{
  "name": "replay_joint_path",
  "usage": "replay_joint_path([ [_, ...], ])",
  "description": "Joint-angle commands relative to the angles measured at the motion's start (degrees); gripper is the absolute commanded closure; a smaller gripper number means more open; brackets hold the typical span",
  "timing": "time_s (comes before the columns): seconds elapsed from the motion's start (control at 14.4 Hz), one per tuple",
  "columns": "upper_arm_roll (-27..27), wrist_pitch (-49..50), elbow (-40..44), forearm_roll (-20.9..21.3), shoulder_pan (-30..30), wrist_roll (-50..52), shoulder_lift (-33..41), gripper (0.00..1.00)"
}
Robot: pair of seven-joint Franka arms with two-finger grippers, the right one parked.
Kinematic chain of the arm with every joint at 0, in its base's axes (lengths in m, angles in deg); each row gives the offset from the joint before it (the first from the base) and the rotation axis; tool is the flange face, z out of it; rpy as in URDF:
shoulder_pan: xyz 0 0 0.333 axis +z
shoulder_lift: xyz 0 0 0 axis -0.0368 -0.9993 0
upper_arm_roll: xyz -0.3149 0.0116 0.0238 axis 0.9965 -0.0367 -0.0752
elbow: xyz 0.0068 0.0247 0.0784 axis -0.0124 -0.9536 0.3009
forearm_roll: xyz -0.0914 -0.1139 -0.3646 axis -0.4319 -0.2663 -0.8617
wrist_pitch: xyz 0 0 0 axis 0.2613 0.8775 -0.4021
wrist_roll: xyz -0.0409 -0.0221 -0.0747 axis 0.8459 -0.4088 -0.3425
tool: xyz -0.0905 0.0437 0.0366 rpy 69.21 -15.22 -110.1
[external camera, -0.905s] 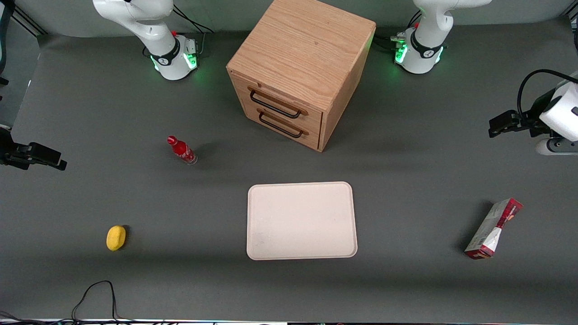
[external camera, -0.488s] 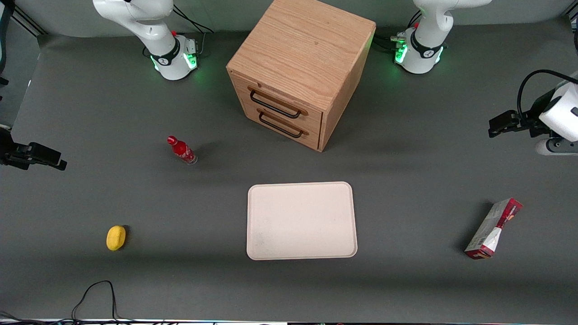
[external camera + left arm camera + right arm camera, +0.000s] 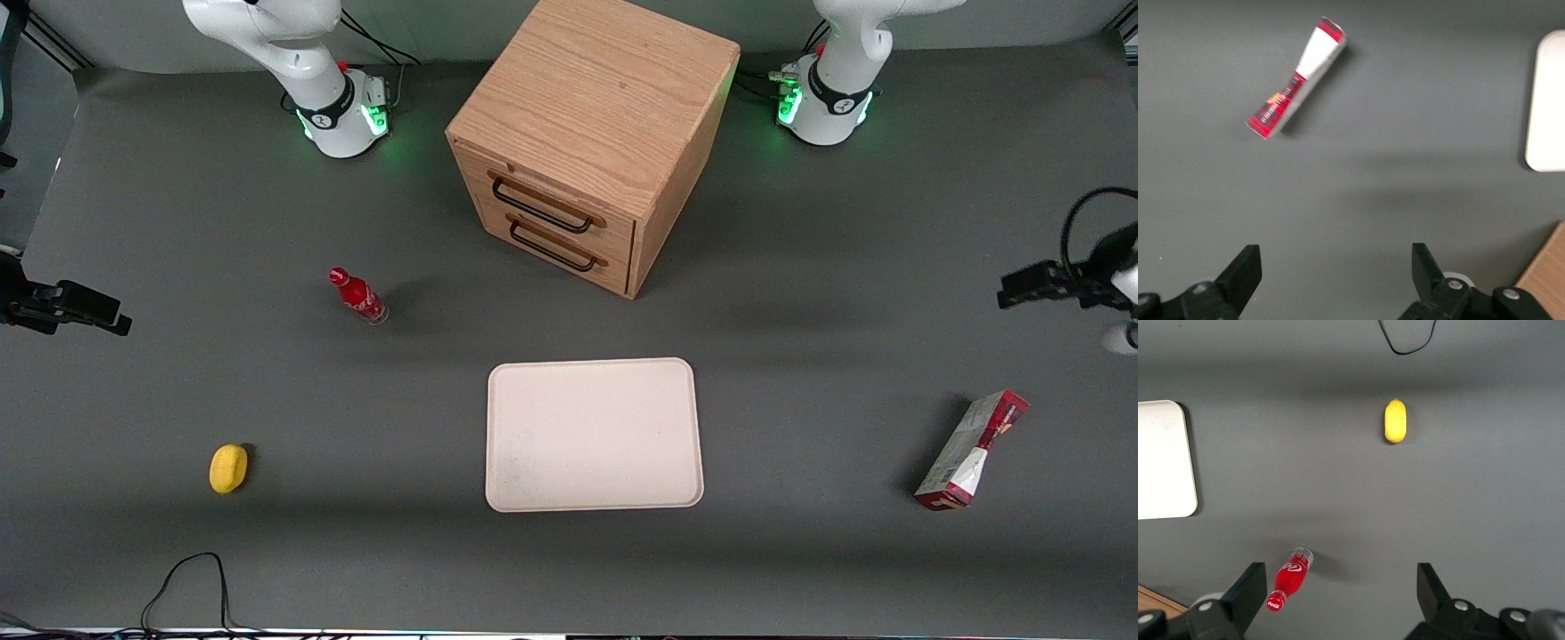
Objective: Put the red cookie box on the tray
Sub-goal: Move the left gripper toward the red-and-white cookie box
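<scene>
Desk: dark grey mat, carrying everything below.

Tray: cream-white, flat, low rim, nothing on it. Well apart from the pincer, toward the parked arm's end and nearer the front camera.

Red cookie box: resting on one long narrow edge, leaning, pale printed face and red edges showing. Well apart from the tray, toward the working arm's end of the desk. Nearer the front camera than the pincer and not under it; well clear of the fingers in the wrist view, no contact.

Pincer: raised above the desk near its working-arm end, spread wide, holding nothing.

Handling, as judged:
- Thin cardboard, probably light; faces likely to dent under hard squeeze.
- Balanced on a narrow edge, so easily toppled by a side knock.
- Printed faces possibly slick.
- Best taken across the thin dimension, one finger on each broad face, near mid-length to limit swing.
- Moderate closing force advised.
</scene>
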State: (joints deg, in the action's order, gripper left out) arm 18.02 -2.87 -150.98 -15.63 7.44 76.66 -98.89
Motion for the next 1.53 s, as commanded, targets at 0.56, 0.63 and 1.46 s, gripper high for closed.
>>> replay_joint_path([
  [0.56,0.15,-1.37,22.76,-0.16,6.27,-14.99,-19.75,0.00],
  [0.63,0.15,-1.37,22.67,-0.07,6.18,-18.85,-20.10,0.00],
  [1.46,0.33,-6.80,18.02,1.77,5.65,-47.54,-20.37,0.00],
])
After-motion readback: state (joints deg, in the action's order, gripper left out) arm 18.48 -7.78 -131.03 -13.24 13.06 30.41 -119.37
